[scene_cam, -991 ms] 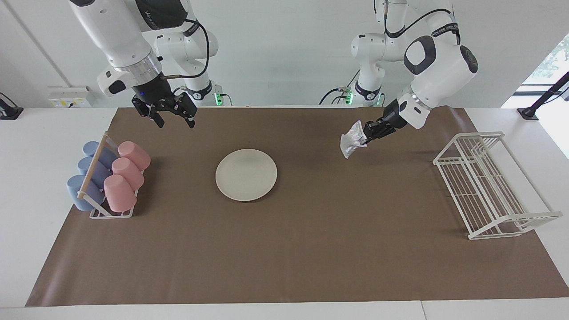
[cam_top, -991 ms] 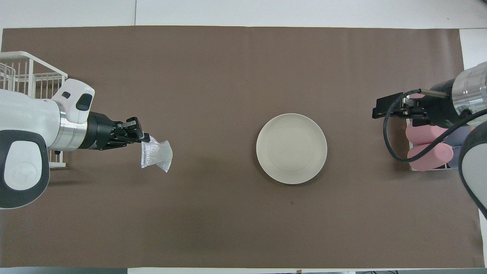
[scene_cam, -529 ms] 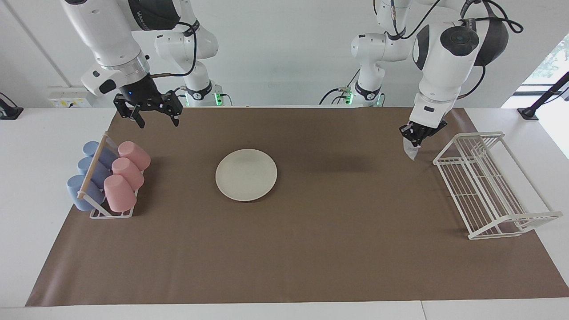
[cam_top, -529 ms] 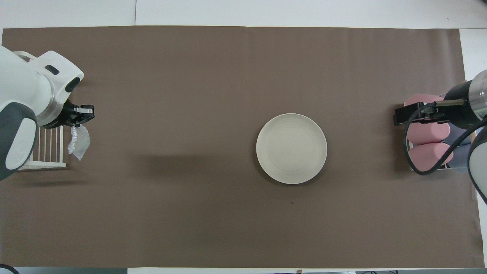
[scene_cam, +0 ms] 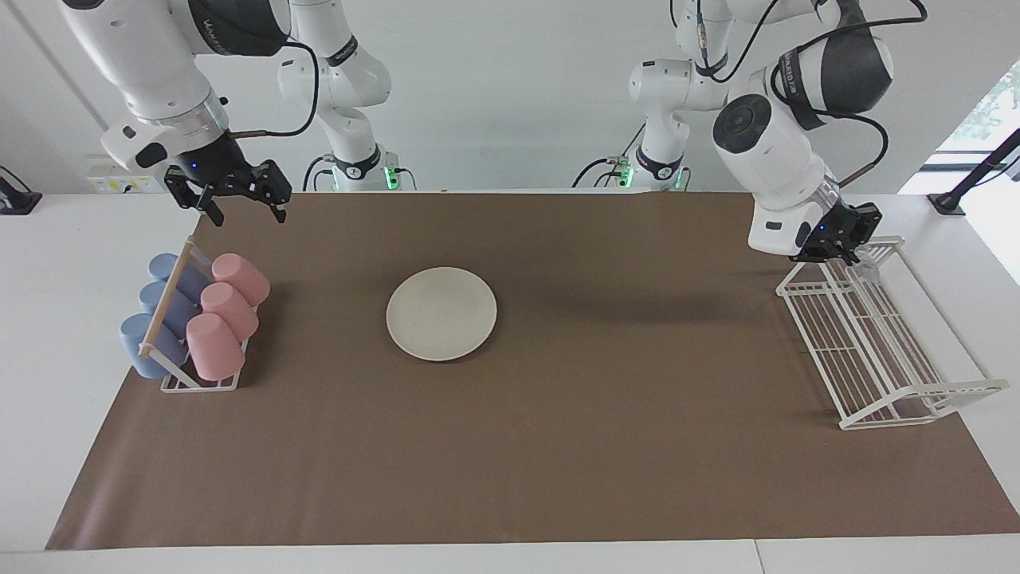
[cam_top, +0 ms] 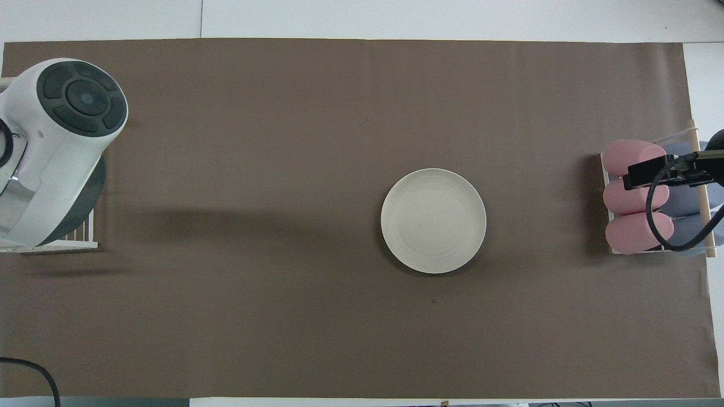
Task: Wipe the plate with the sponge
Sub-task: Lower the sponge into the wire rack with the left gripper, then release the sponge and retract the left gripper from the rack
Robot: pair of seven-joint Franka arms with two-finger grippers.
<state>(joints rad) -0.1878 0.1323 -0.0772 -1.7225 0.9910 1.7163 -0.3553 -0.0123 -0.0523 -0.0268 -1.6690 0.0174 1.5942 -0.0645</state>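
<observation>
We start from the plate [scene_cam: 441, 313]: it lies flat on the brown mat [scene_cam: 558, 446], in the middle of the table, and nothing touches it. It has not moved during the last second.

The sponge is what has changed. A second ago it hung from the left gripper [scene_cam: 837, 243] over the mat, between the plate and the white wire rack [scene_cam: 876, 335]. Half a second ago it was carried to just beside the rack. Now the left gripper is over the rack's end nearest the robots, at its top rail, and we cannot see the sponge clearly. A pale, glassy shape just under the gripper may be the sponge, but the rack's wires confuse it, and in the overhead view the arm's body covers this place. For the same reason we cannot tell whether this gripper is clenched or released.

The right gripper [scene_cam: 236, 195] has drawn away from the plate toward its own end of the table. Its fingers are spread and it grasps nothing. It hangs over the mat's corner; below it, farther from the robots, stands the cup holder [scene_cam: 171, 351] with pink cups [scene_cam: 225, 315] and blue cups [scene_cam: 159, 315].

We judge that the sponge is being put away at the rack, so the wiping is either over or not going on now.
</observation>
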